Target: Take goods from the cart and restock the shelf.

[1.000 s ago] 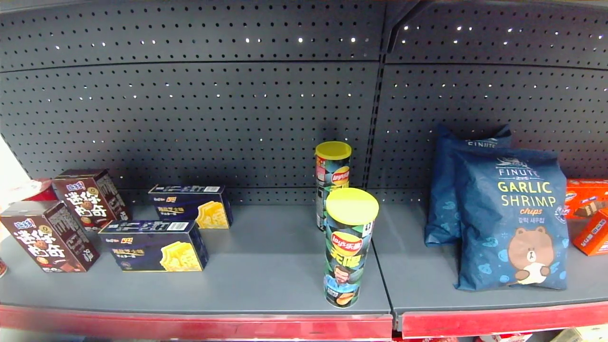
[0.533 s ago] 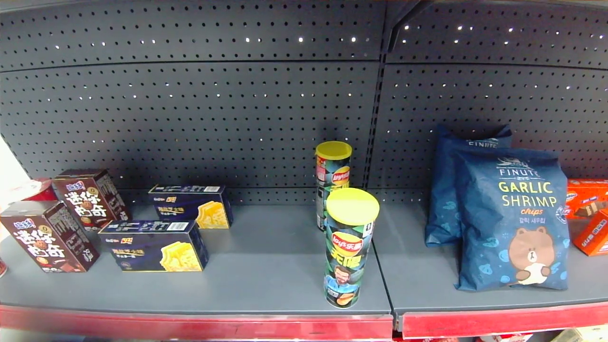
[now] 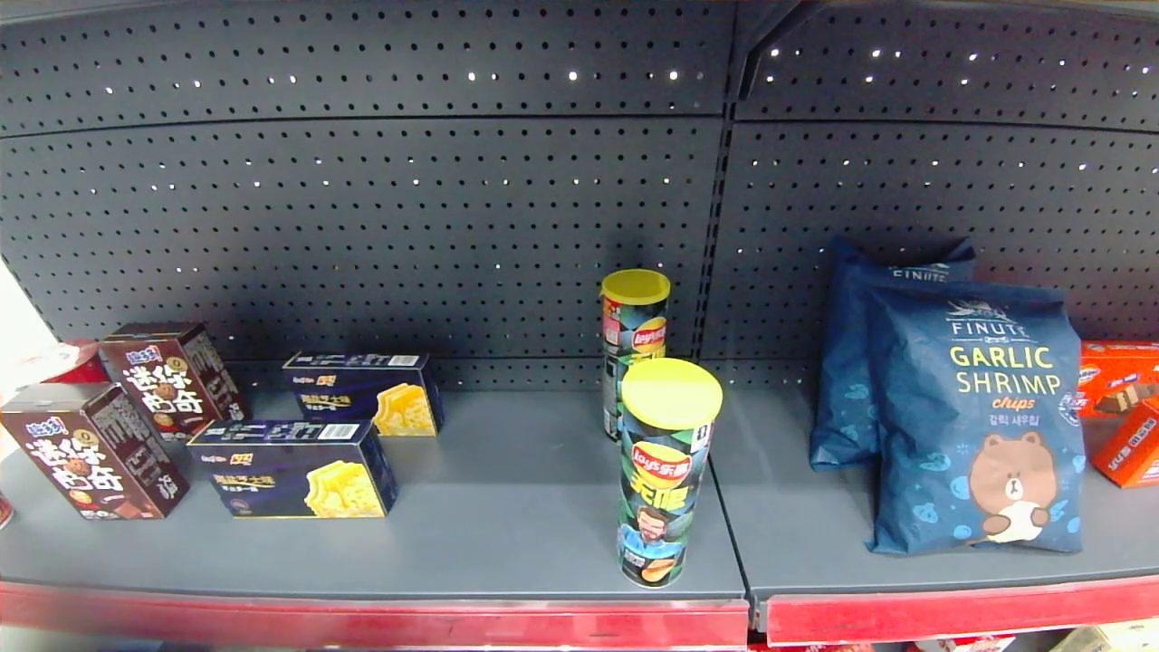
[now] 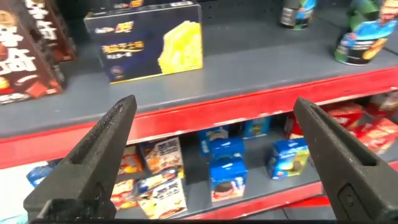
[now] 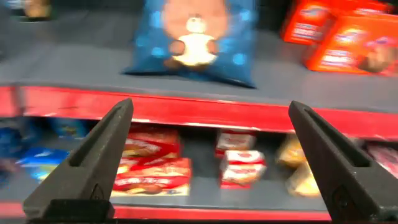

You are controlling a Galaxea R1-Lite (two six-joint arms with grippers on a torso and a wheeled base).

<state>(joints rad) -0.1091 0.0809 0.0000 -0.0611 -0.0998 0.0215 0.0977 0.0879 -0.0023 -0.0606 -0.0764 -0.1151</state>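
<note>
The grey shelf (image 3: 507, 507) with a red front lip holds two yellow-lidded chip cans, one at the front (image 3: 665, 471) and one behind it (image 3: 634, 340). Left of them lie two dark blue boxes (image 3: 299, 466) and two brown boxes (image 3: 90, 448). To the right lean two blue shrimp chip bags (image 3: 978, 417). My left gripper (image 4: 214, 124) is open and empty, below and in front of the shelf lip near a blue box (image 4: 146, 40). My right gripper (image 5: 211, 130) is open and empty, in front of the lip below a blue bag (image 5: 196, 37).
Orange boxes (image 3: 1123, 407) stand at the shelf's far right, also seen as orange boxes (image 5: 348, 34) in the right wrist view. The lower shelf holds blue packs (image 4: 227, 171) and red packs (image 5: 152, 168). A perforated back panel (image 3: 453, 226) closes the shelf. Bare shelf lies between the blue boxes and cans.
</note>
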